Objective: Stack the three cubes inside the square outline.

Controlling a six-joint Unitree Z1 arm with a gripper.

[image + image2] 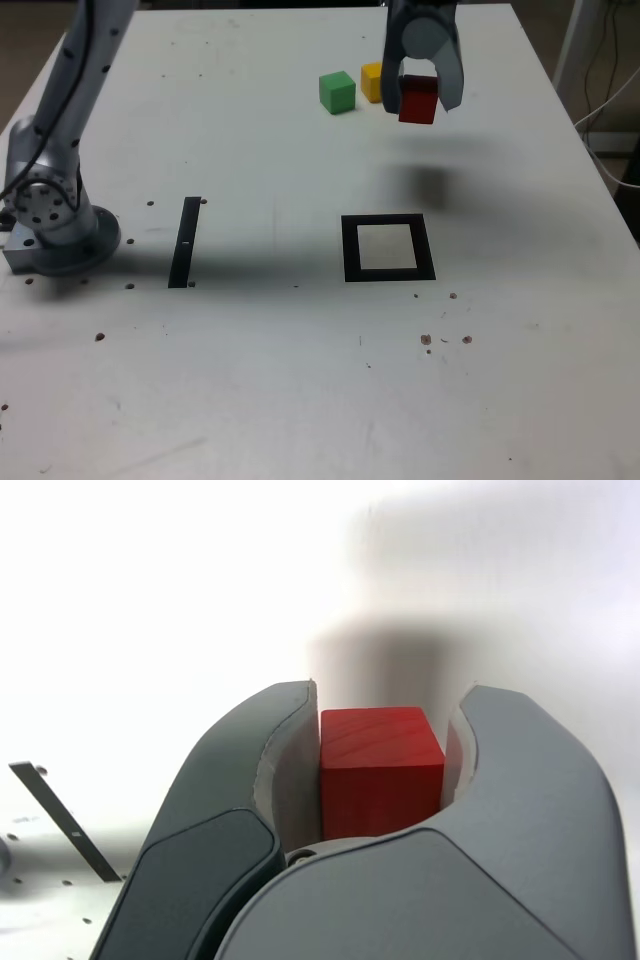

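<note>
White tabletop (300,380) was mostly bare, its far edge close behind the green cube (337,92) and yellow cube (372,81), and your gripper (420,85) hung above it with its jaws closed on the red cube (418,100), the wrist view showing that red cube (381,770) seated squarely between both fingers. To do this step well, you needed to carry the cube toward the camera to the square outline (349,250), centre it over the pale middle, lower until it rested flat, and only then release. Open room lay all around the outline, the thin black strip (184,242) sitting well apart at the exterior view's left beside the arm base (55,235).
</note>
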